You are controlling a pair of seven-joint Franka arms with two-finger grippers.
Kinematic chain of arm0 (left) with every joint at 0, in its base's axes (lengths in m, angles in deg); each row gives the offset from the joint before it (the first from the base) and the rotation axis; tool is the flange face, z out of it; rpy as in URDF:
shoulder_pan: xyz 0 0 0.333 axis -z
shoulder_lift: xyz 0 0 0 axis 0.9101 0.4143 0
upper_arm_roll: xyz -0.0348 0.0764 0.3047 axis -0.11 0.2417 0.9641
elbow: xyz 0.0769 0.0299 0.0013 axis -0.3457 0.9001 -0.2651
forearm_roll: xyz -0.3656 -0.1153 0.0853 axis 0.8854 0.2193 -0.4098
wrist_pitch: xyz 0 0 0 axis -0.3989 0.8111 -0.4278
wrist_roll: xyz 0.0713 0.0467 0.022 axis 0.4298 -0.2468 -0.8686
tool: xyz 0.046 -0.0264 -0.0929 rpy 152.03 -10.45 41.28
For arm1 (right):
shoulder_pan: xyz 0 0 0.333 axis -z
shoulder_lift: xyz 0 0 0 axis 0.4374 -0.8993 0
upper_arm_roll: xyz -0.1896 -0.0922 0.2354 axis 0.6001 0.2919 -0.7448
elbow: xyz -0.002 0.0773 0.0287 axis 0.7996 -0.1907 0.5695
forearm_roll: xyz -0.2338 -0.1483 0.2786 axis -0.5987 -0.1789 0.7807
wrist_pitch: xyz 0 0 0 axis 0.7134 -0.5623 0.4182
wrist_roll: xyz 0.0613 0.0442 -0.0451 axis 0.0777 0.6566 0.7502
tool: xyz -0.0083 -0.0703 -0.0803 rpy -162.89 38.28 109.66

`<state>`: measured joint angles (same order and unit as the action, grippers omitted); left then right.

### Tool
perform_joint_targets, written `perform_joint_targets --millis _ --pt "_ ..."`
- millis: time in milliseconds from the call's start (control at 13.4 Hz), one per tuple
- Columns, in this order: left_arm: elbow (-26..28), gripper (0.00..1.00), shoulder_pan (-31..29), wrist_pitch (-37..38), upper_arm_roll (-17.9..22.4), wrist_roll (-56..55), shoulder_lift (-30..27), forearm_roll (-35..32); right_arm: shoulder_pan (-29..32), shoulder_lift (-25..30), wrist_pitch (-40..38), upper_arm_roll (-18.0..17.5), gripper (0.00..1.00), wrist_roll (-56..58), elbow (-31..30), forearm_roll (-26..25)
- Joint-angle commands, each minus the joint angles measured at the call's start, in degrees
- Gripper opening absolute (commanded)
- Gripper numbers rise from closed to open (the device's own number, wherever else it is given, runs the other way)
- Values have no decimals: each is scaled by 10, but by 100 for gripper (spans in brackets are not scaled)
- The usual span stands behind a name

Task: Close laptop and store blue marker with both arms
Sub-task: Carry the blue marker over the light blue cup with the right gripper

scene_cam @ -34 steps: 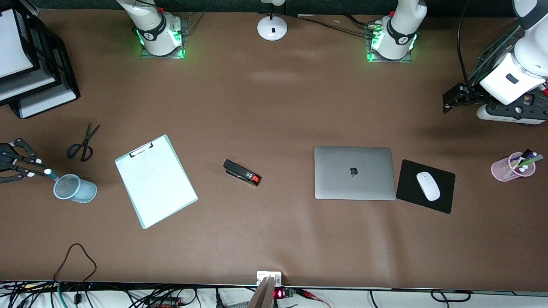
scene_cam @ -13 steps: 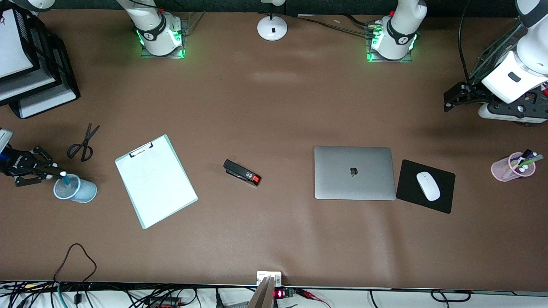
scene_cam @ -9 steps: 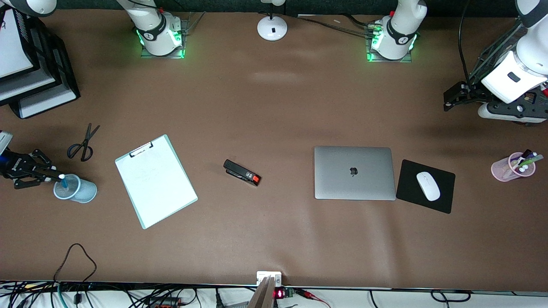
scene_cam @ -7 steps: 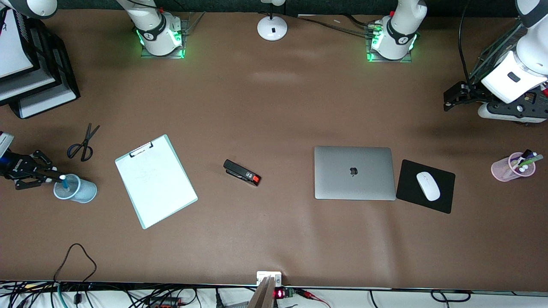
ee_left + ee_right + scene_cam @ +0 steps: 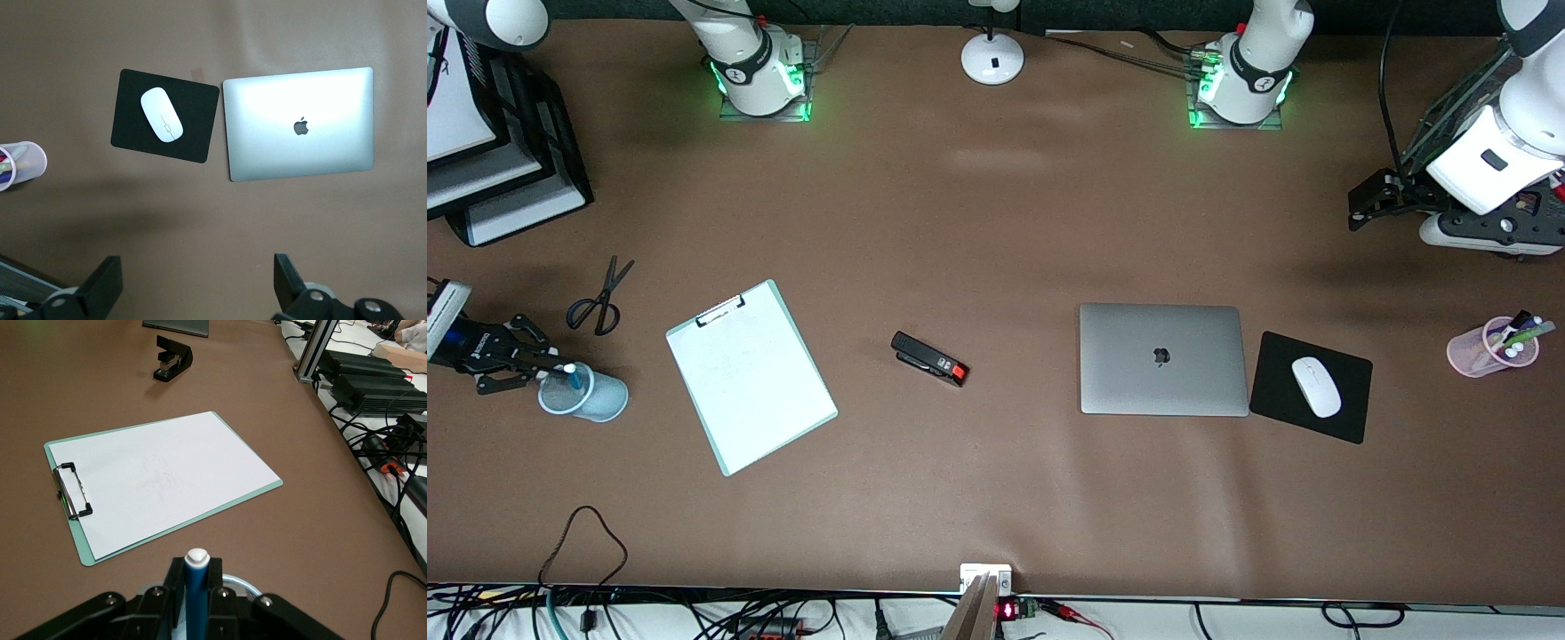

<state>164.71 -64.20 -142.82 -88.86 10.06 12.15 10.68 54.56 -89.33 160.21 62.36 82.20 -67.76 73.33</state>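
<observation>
The silver-grey laptop [image 5: 1163,359] lies closed on the table, lid up, and also shows in the left wrist view [image 5: 300,123]. My right gripper [image 5: 551,366] is shut on the blue marker [image 5: 571,375], white end up, over the mouth of a pale-blue mesh cup [image 5: 591,397] at the right arm's end of the table. In the right wrist view the marker [image 5: 197,587] stands upright between the fingers, with the cup's rim [image 5: 243,581] just below. My left gripper [image 5: 1359,206] waits open and empty in the air over the left arm's end of the table.
A clipboard [image 5: 750,376], black stapler [image 5: 929,358] and scissors [image 5: 600,298] lie between the cup and the laptop. Beside the laptop is a black mouse pad [image 5: 1276,400] with a white mouse [image 5: 1316,386]. A pink pen cup [image 5: 1489,347] and black paper trays [image 5: 489,133] stand at the table's ends.
My right gripper has carried the blue marker from beside the mesh cup to over its mouth, and the marker's lower end has gone down inside the rim. The left arm barely moved.
</observation>
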Motion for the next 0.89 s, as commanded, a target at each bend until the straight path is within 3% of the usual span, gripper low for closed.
perform_joint_targets --millis 0,522,597,671,746,820 --pt "-21 100 -2 15 2 9 10 6 9 -22 -4 -9 0 5 30 11" --pt "-21 100 -2 15 2 9 10 6 13 -38 -4 -9 1 7 45 11" --pt "-21 100 -2 15 2 9 10 6 13 -38 -4 -9 10 6 45 11" --pt "-21 100 -2 15 2 9 10 6 13 -38 -4 -9 41 3 45 10" --pt "-21 100 -2 15 2 9 10 6 13 -38 -4 -9 99 2 43 9" --pt "-21 100 -2 15 2 9 10 6 14 -38 -6 -9 100 -1 41 11"
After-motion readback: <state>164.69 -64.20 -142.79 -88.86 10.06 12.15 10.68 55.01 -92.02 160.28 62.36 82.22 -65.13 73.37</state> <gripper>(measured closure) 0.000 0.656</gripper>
